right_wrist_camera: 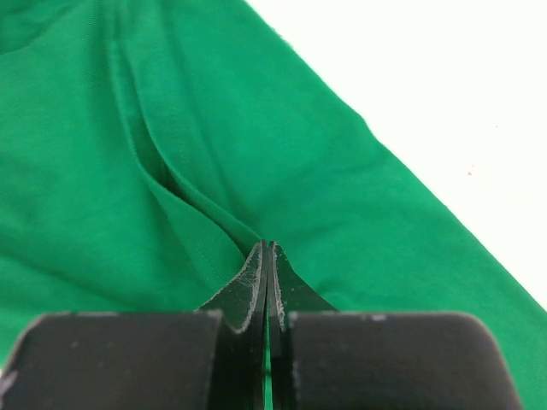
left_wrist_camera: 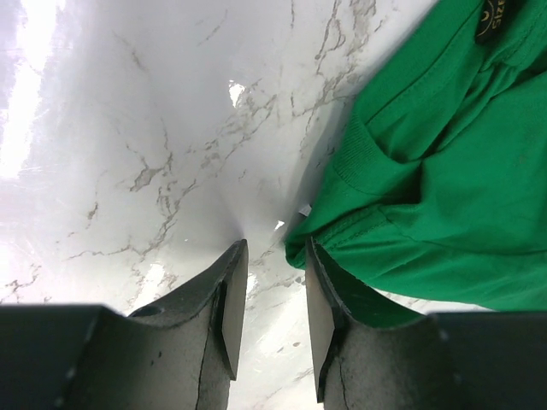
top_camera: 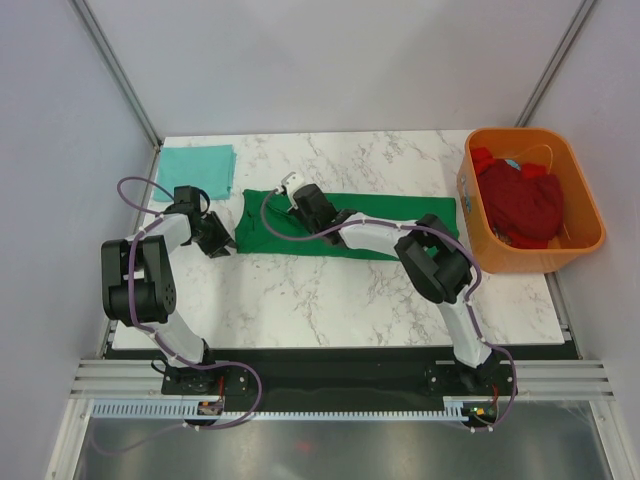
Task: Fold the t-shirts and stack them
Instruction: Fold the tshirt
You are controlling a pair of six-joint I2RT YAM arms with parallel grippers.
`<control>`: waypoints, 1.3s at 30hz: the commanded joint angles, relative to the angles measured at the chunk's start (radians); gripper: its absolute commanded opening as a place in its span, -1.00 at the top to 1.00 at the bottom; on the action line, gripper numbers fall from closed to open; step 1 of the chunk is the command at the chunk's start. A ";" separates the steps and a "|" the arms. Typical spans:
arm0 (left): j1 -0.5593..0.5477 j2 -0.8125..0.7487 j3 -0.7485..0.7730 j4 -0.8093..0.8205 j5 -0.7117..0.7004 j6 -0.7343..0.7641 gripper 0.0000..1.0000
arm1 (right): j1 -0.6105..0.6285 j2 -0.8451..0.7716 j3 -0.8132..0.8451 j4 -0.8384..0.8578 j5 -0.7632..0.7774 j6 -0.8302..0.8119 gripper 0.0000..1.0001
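**Right gripper pinches the green shirt, left waits at its edge**

The green shirt lies across the middle of the table, folded into a long band that runs left to right. The right arm rises from its base at the near edge, bends at a high elbow over the right end of the band, and sends its forearm leftward along the cloth. The right gripper sits over the left part of the shirt with its fingers pressed flat together on a raised crease of green fabric. A seamed fold runs straight into their tips.

The left arm stands up from its base, doubles back at a dark elbow near the table's left side, and reaches right and slightly forward. It brings the left gripper down low just beside the shirt's left end. Its fingers are a little apart and mostly bare marble shows in the gap. The shirt's bunched hem lies right by the tip of one finger, whether touching it I cannot tell.

A teal shirt rests folded flat at the far left corner, well apart from both grippers. At the right side sits an orange tub with red shirts heaped inside.
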 commanded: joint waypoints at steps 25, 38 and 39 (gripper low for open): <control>0.000 -0.021 0.031 -0.037 -0.106 0.047 0.13 | -0.085 0.063 0.147 -0.077 0.164 0.092 0.98; -0.060 -0.171 0.090 -0.089 -0.043 0.038 0.07 | -0.089 -0.095 0.098 -0.200 0.072 0.218 0.61; -0.092 -0.158 0.112 -0.089 -0.003 0.041 0.07 | -0.091 -0.100 0.095 -0.214 0.020 0.226 0.63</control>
